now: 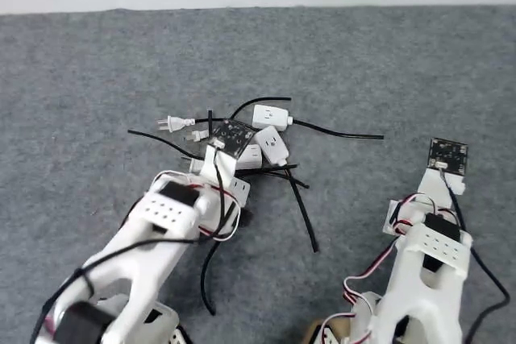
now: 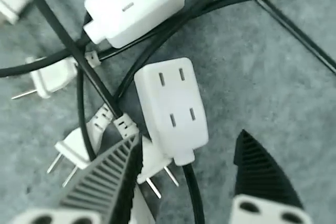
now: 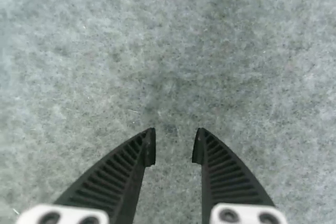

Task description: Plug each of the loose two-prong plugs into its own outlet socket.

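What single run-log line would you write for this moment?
left hand: open, over outlet socket | right hand: open, over grey mat | loose plug: beside socket, unplugged

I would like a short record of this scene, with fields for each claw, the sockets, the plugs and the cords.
left claw: open, above a white socket
right claw: open, over bare grey mat, apart from the heap
loose plug: beside that socket, prongs bare
second plug: at the heap's edge away from the arms, prongs bare
cords: black, tangled among sockets and plugs
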Controlling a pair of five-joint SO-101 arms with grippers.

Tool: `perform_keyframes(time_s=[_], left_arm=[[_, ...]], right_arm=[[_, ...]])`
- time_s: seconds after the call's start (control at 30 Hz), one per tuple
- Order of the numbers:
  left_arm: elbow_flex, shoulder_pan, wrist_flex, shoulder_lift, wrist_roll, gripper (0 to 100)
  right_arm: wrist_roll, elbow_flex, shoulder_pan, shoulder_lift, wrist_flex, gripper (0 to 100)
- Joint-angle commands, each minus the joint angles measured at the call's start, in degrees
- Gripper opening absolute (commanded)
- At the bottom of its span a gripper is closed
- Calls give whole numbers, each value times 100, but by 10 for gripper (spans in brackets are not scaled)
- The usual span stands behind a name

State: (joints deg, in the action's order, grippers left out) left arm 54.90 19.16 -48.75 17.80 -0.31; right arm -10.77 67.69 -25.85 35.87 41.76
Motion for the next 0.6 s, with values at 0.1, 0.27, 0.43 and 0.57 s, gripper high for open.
perform_keyframes(time_s=[0.1,0.27,0.43,0.57], left_arm=[[-673,53,325,-993,-105,283],[-927,44,396,-1336,-105,283],[-1059,70,440,-1512,-97,280],[-1253,229,413,-1811,-105,153]], right_arm=[[-62,-334,57,-22,22,140],[-62,-334,57,-22,13,140],[-62,-334,57,-22,13,140],[-62,-334,57,-22,13,140]])
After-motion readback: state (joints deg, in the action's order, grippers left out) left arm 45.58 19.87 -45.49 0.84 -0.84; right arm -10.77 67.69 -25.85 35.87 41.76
